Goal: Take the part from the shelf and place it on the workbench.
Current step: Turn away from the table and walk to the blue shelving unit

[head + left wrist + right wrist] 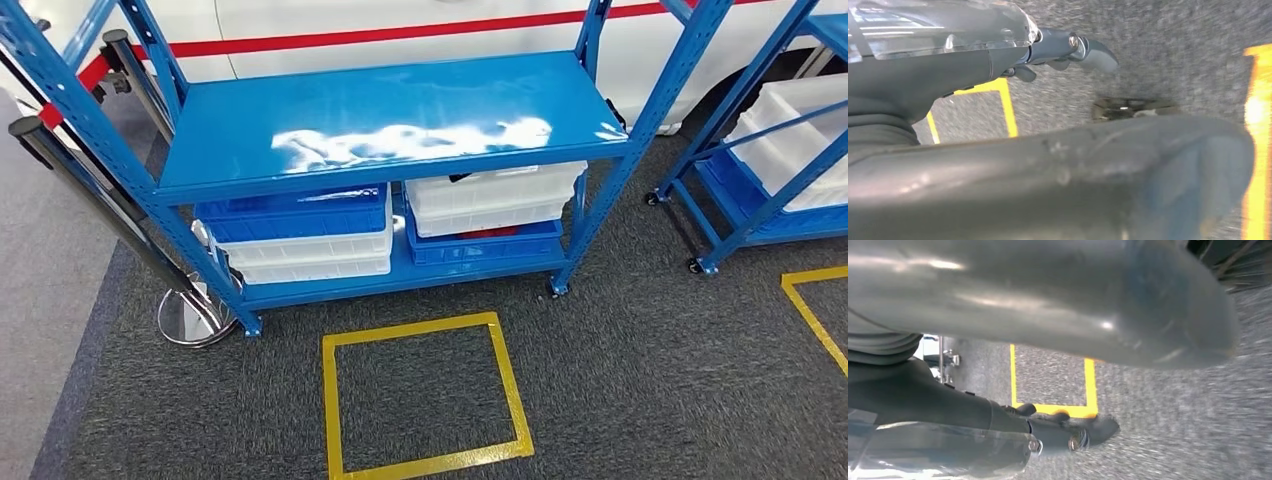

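A blue metal shelf rack (390, 125) stands in front of me, its upper shelf bare and glossy. On the lower shelf sit blue bins (295, 215) and white bins (495, 195), stacked. Something dark shows at the rim of the right white bin, too small to name, and I cannot make out the part. In the left wrist view my left hand (998, 165) hangs over the grey carpet with its fingers (1093, 52) stretched out, holding nothing. My right hand (1058, 295) hangs the same way over the carpet, fingers (1088, 430) extended and apart from the thumb, empty.
A yellow taped square (425, 400) marks the carpet just before the rack. A second blue rack (740, 170) with a white bin stands at the right, with another yellow line (815, 310) near it. A chrome post base (190, 320) sits at the rack's left foot. A white vehicle stands behind.
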